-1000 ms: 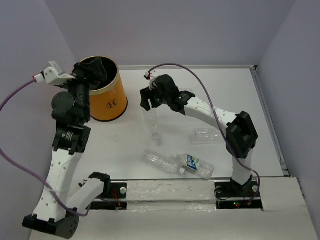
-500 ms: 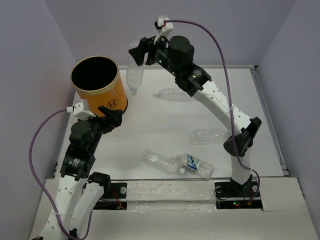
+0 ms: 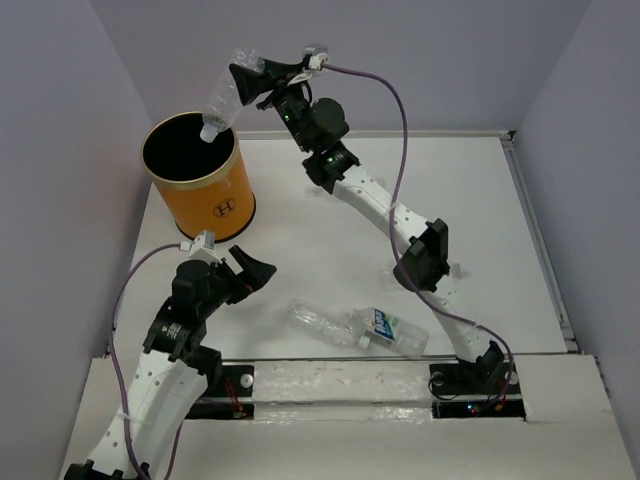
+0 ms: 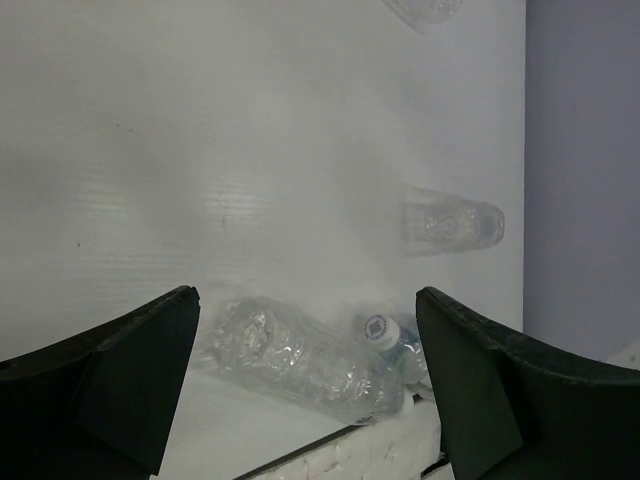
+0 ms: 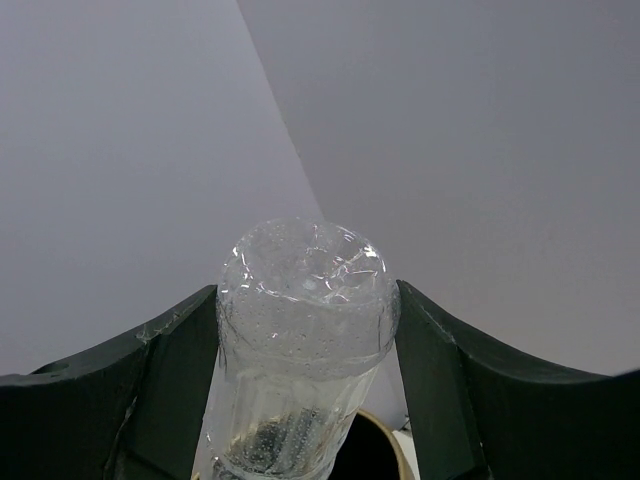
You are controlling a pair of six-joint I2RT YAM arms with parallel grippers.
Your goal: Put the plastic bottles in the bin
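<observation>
My right gripper is shut on a clear plastic bottle, which hangs tilted, cap down, over the far rim of the orange bin. In the right wrist view the bottle's base sits between both fingers, with the bin's rim below. My left gripper is open and empty, low near the table's front. It faces a crinkled clear bottle and a blue-labelled bottle that lie side by side at the front edge.
Another clear bottle lies farther right on the table, and part of one more shows at the top of the left wrist view. The right arm's elbow hangs over the table's right middle. Grey walls enclose the table.
The right arm carried its bottle up and left, from the table to above the bin. The left arm drew back from the bin toward the near edge, jaws still open.
</observation>
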